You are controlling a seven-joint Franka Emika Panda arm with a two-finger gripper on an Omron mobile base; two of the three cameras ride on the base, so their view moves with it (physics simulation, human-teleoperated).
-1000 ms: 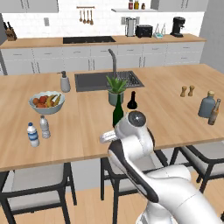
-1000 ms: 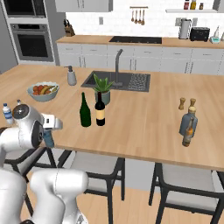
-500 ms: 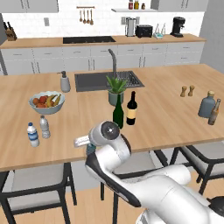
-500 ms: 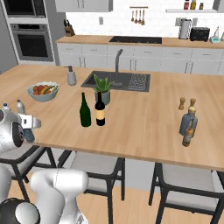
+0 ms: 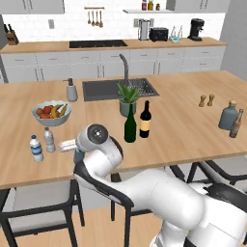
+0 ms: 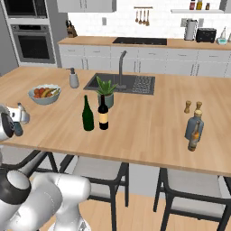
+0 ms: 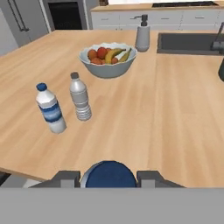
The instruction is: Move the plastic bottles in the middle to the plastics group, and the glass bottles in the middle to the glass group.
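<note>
Fingers (image 7: pixel 68 178) closed on the small blue-capped translucent plastic bottle (image 7: pixel 108 174) over the wooden bench (image 7: pixel 175 122), with the plain greyish clear water bottle (image 7: pixel 80 97) and blue-capped blue-labelled water bottle (image 7: pixel 50 109) at 11 o'clock in hand view.

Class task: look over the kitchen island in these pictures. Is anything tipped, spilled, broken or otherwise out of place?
Nothing stands out. The green wine bottle and labelled wine bottle stand upright beside the plant. The two water bottles stand upright, the fruit bowl is level, and the gripper holds a blue cap between its fingers. No spill shows.
</note>
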